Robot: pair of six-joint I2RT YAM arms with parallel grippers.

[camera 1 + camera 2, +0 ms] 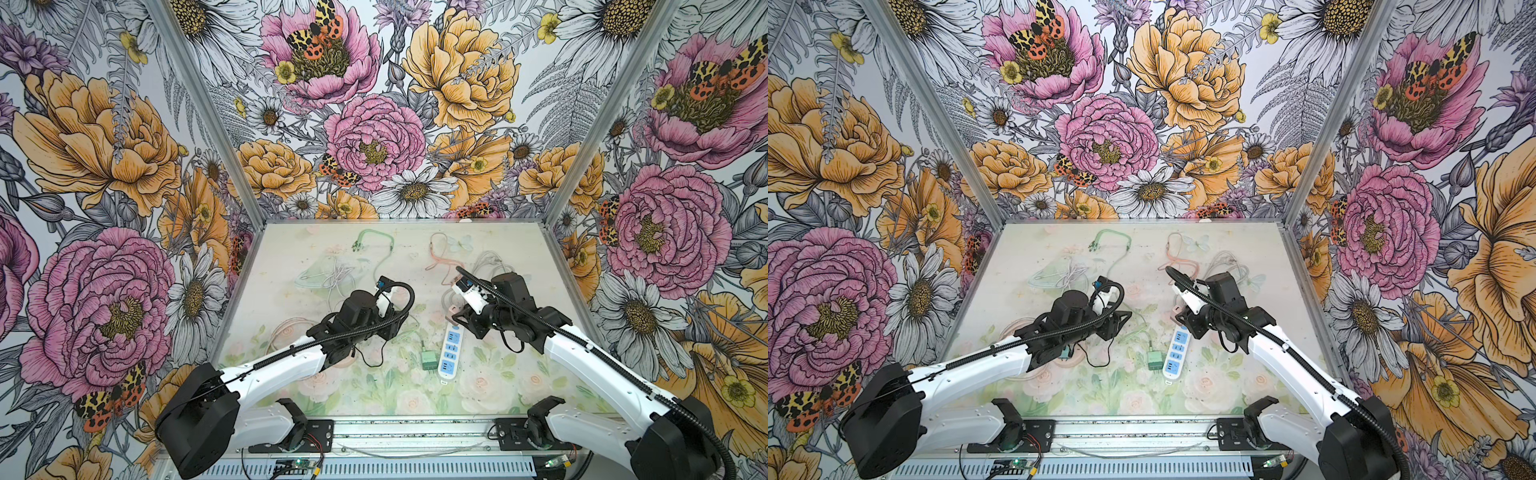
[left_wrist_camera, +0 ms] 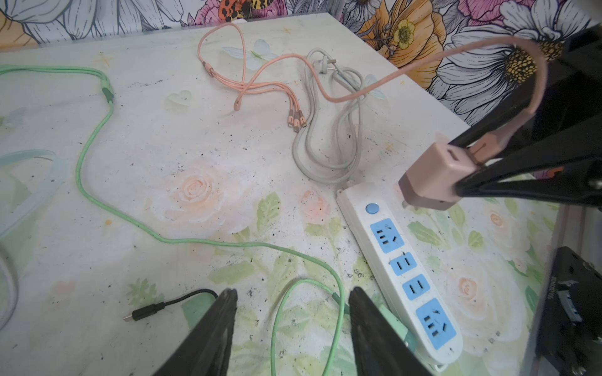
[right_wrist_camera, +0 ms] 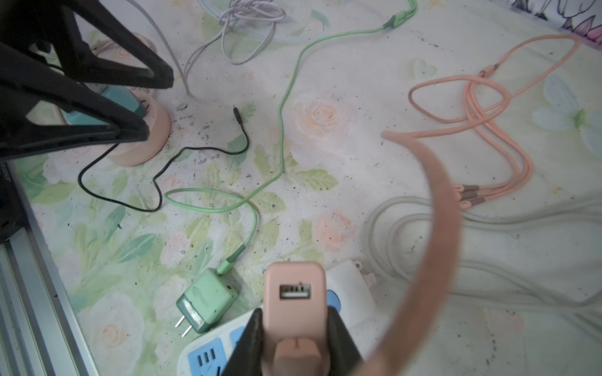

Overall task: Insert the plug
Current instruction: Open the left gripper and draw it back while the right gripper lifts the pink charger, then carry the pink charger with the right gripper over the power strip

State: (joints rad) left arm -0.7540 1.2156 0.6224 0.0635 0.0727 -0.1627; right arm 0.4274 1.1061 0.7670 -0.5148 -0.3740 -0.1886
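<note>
The right arm's [image 1: 582, 349] jaws are clenched on the pink plug [image 2: 433, 175], gripping its body by the sides. They hold it in the air over the switch end of the white power strip [image 2: 400, 270], which lies on the counter [image 2: 156, 156]. The strip's long axis runs from that far end back toward the robot, so the nearest blue socket [image 2: 386, 236] lies just along the strip from the plug.

The left arm's [image 1: 282, 365] jaws hang released and empty over the green cable [image 2: 211, 241], off to the left of the strip.

The left wrist view shows a prong [image 2: 405, 204] pointing down, slightly tilted; whether it clears the strip I cannot quite tell. The right wrist view hides the prongs, showing only the plug's USB port [image 3: 294, 291] and a green charger [image 3: 208, 302] lying just beside the strip.
</note>
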